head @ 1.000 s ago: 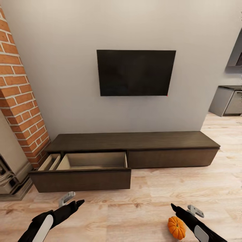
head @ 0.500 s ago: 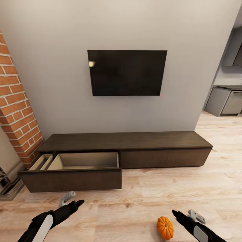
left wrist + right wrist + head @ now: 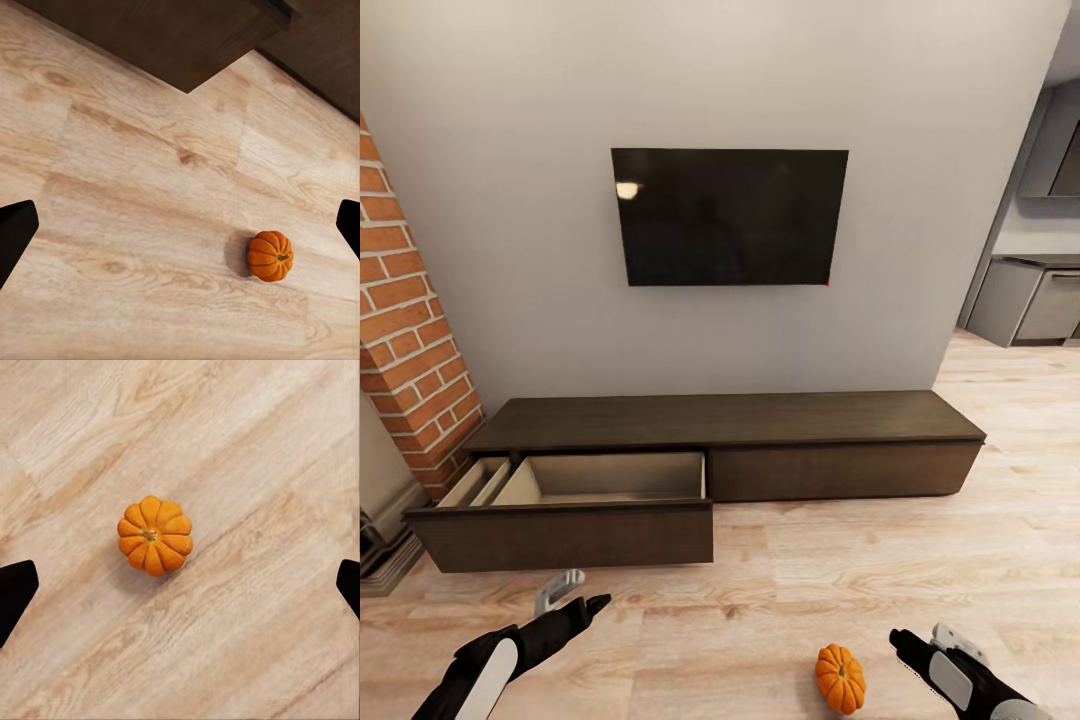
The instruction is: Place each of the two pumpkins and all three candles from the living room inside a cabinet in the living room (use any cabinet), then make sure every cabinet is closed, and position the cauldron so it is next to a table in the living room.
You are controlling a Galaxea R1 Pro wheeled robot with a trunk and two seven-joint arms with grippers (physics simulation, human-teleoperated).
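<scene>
Long dark cabinet (image 3: 740,420) against grey wall, left drawer (image 3: 565,505) pulled out, inside looks bare. Black TV (image 3: 728,216) on wall above, no readable writing anywhere. Brick column (image 3: 405,320) far left. Left gripper (image 3: 575,600) low over wood floor (image 3: 790,580), arm stretched forward, fingers wide apart, holding nothing. Right gripper (image 3: 920,645) low at right, spread open, holding nothing. Small pumpkin (image 3: 840,678) on floor just left of right gripper, centred between its fingers in right wrist view (image 3: 154,535).
</scene>
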